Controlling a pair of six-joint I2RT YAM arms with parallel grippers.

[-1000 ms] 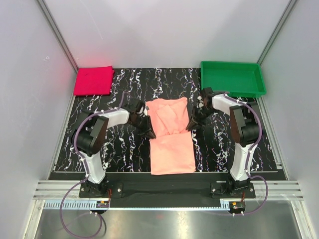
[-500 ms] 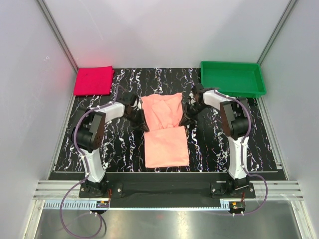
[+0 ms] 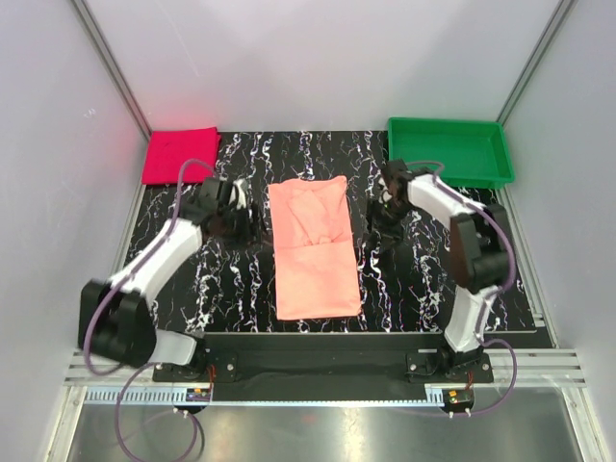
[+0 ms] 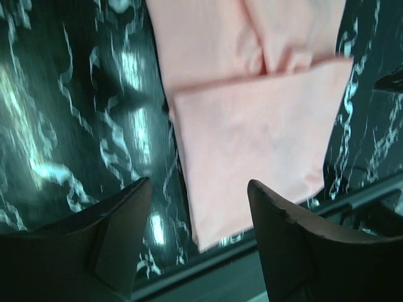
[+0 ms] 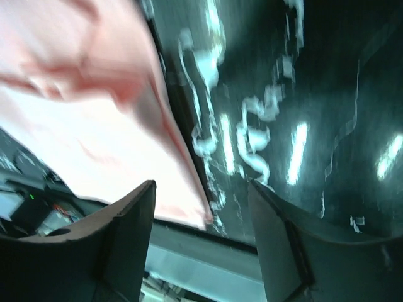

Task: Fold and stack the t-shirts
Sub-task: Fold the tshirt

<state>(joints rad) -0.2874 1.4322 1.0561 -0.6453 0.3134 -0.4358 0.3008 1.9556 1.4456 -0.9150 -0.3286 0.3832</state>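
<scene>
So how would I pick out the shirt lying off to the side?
Start at the black marbled table and look to its far left corner. The folded square there is it: bright crimson, whereas the shirt in the middle is pale salmon and the far right corner holds a green tray.

Laid flat at the middle of the bench (image 3: 231,289), salmon t-shirt (image 3: 315,252) folded into a long narrow strip, near half smooth, far half creased; well apart at the far left corner, crimson t-shirt (image 3: 180,155) folded square.
</scene>
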